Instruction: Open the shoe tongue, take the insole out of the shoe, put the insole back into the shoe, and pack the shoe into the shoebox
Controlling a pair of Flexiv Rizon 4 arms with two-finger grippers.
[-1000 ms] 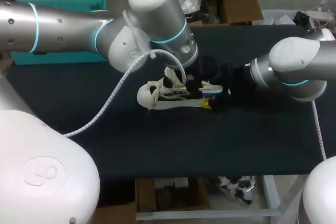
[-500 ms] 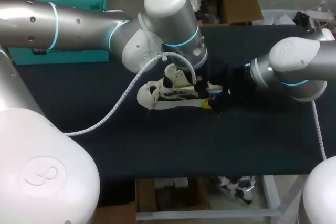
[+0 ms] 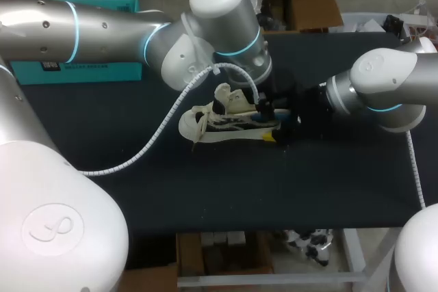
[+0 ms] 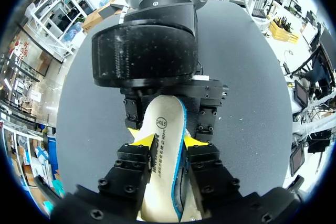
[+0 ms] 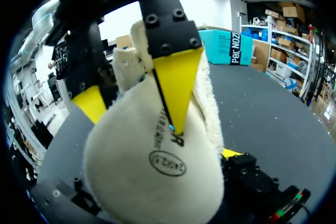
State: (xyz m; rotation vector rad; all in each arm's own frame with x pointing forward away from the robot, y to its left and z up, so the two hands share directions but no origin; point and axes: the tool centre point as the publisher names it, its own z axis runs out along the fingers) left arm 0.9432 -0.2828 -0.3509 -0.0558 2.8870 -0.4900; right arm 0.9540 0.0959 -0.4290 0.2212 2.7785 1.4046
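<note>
From the head camera I am seeing the shoe lying near the middle of the table. Its toe is pointing toward my left side and its heel is at my right gripper. My left gripper is hanging just above the heel end, and the insole is rising out of the shoe's opening beside it.

Through the left wrist camera I am watching the left gripper closing on the insole, one yellow tip on each side. The insole's long axis is running straight ahead toward the right gripper's black body.

Through the right wrist camera the insole's rounded, fuzzy end is filling the space ahead of the right gripper. I cannot tell whether that gripper is clamped or slack.

I am judging the left arm to be the one to draw. The pull should go along the insole's length, up and away from the heel.
</note>
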